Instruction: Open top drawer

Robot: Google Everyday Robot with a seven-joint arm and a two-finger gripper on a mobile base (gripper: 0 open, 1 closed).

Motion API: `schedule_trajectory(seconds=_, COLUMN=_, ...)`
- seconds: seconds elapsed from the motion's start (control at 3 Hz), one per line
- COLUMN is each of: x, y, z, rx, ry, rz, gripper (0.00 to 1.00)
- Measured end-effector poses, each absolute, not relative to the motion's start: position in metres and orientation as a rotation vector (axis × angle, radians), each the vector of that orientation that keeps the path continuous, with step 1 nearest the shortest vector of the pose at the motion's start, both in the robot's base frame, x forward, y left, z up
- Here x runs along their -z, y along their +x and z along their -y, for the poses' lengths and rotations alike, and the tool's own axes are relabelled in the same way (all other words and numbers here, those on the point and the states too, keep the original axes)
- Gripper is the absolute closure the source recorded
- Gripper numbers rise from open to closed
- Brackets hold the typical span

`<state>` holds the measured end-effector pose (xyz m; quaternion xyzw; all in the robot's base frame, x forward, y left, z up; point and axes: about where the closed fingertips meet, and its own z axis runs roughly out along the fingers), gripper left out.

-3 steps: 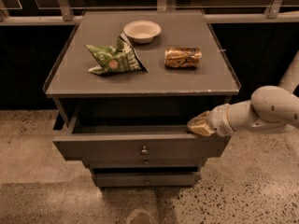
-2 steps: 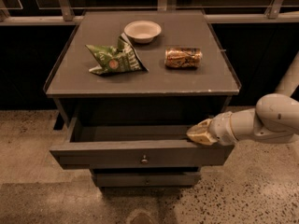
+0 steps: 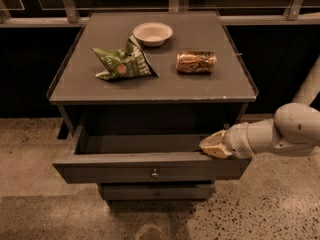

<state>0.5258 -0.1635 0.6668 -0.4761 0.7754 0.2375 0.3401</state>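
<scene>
The top drawer (image 3: 110, 170) is a wide dull grey front with a small round metal knob (image 3: 154, 173) at its centre. It stands pulled out from under the table top, and its dark inside shows open. My gripper (image 3: 214, 145) comes in from the right on a white arm (image 3: 295, 131). It rests at the top edge of the drawer front near its right end, well to the right of the knob.
On the grey table top (image 3: 165, 86) lie a white bowl (image 3: 152, 33), a green chip bag (image 3: 122, 64) and a can on its side (image 3: 196, 62). A narrower grey drawer front (image 3: 157, 191) sits below. Speckled floor surrounds the cabinet; a railing runs behind.
The top drawer has slid further out toward the camera. My gripper has moved with its front edge, down and toward the camera.
</scene>
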Motion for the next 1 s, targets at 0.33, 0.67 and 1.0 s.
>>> schedule_trajectory(seconds=0.33, x=-0.6701, y=0.5257, z=0.1635, rx=-0.618, ry=-1.239, rz=-2.018, gripper=1.0)
schedule_trajectory(seconds=0.67, x=-0.6673, y=0.5161, z=0.1641, rx=-0.643, ry=-1.218, rz=-2.026, gripper=1.0)
schedule_trajectory(seconds=1.0, x=-0.6706, y=0.5161, z=0.1641, rx=-0.643, ry=-1.218, rz=-2.026, gripper=1.0)
